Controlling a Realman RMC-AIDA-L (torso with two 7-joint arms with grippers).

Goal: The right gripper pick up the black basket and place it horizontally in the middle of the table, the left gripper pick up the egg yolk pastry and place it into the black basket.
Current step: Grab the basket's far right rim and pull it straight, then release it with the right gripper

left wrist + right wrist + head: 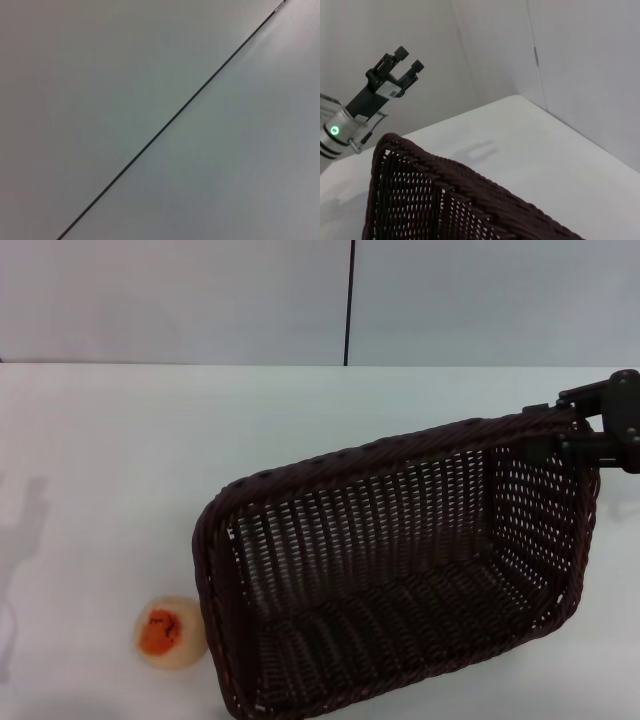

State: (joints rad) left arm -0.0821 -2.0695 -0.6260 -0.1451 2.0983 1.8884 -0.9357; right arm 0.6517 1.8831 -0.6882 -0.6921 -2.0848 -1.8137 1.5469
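Note:
The black basket (400, 570) fills the middle and right of the head view, tilted with its opening toward me. My right gripper (590, 435) holds its braided rim at the far right corner. The basket's rim also shows in the right wrist view (445, 185). The egg yolk pastry (170, 632) lies on the white table (120, 460) just left of the basket's near left corner. My left gripper (409, 58) shows only in the right wrist view, raised above the table with its fingers apart and empty.
Pale grey wall panels with a dark vertical seam (348, 300) stand behind the table. The left wrist view shows only those panels and the seam (165, 127). Bare tabletop lies left of and behind the basket.

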